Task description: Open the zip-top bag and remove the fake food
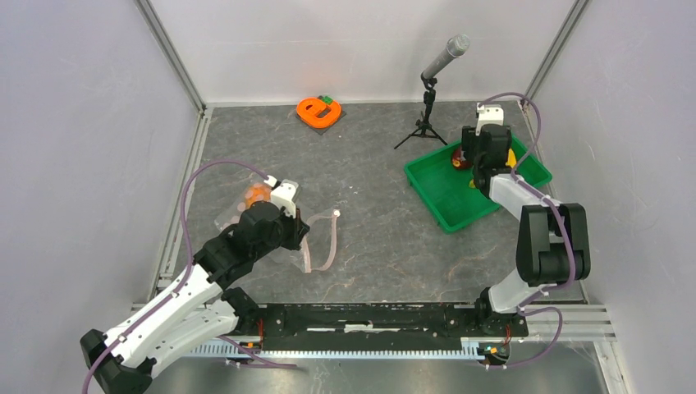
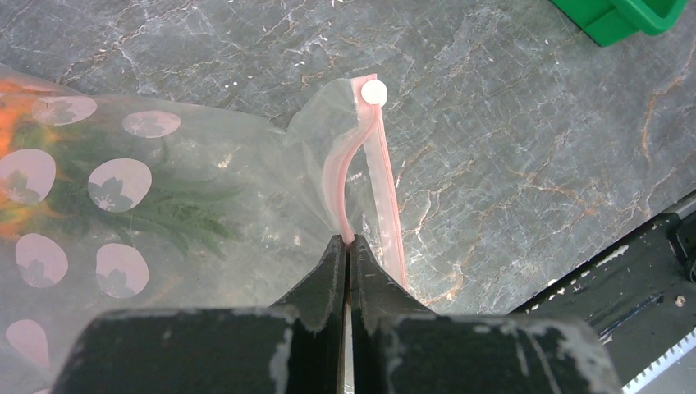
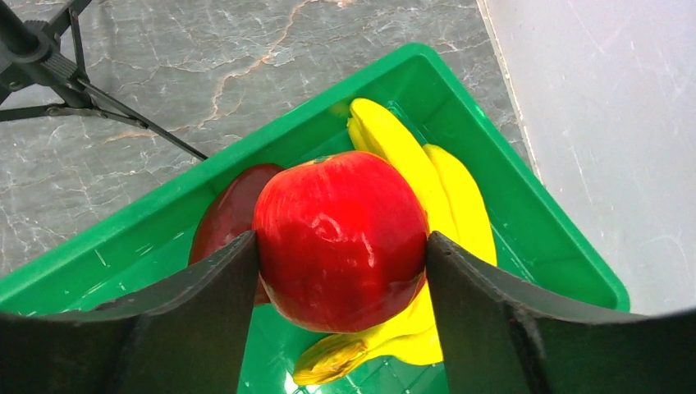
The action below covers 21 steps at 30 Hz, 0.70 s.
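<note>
The zip-top bag [image 2: 164,189] lies on the left of the worktop [image 1: 377,246], with the orange pineapple [image 2: 20,156] showing through its dotted plastic. Its pink zip strip [image 2: 386,180] is parted. The left fingers [image 2: 324,279] are clenched on 1 side of that strip. At the right, the right fingers [image 3: 213,304] grasp the red apple [image 3: 341,238] over the green tray [image 3: 525,213], which holds the banana bunch [image 3: 410,164] and a maroon fruit [image 3: 226,213]. A microphone stand [image 1: 427,115] is just beside the tray.
</note>
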Tool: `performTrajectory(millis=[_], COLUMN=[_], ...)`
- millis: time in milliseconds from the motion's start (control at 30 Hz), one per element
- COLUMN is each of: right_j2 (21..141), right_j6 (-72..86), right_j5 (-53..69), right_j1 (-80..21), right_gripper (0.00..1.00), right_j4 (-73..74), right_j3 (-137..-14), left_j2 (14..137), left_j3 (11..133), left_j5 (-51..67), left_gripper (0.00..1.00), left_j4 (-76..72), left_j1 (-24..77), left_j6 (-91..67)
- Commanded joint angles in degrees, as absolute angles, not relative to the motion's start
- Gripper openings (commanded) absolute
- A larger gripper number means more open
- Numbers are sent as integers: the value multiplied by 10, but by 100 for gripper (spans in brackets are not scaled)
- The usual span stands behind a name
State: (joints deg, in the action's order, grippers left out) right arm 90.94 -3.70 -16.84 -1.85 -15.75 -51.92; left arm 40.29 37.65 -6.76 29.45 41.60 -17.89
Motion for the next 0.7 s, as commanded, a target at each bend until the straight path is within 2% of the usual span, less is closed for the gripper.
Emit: performTrajectory(millis=[0,33,67,400,667], right_j2=[913,911,906,806,700], right_j6=[-24,-22,-20,-10,46], right_j5=[-193,-189,-187,-160,-79], right_j1=[-19,-19,-19,-29,-31], right_gripper=[81,94,98,98,98], right_j4=[-149,-148,-147,-138,-129], right_j3=[-550,-548,-545,-481,-424], left_j2=[401,401,401,408,407], left_j3=[387,387,387,387,386], left_j5=[-58,-59,-59,-54,-54], left_gripper=[2,2,2,2,2], left_j4=[272,272,272,272,271], left_j1=[417,417,417,417,417], left_j6=[-143,-143,-143,-143,-145])
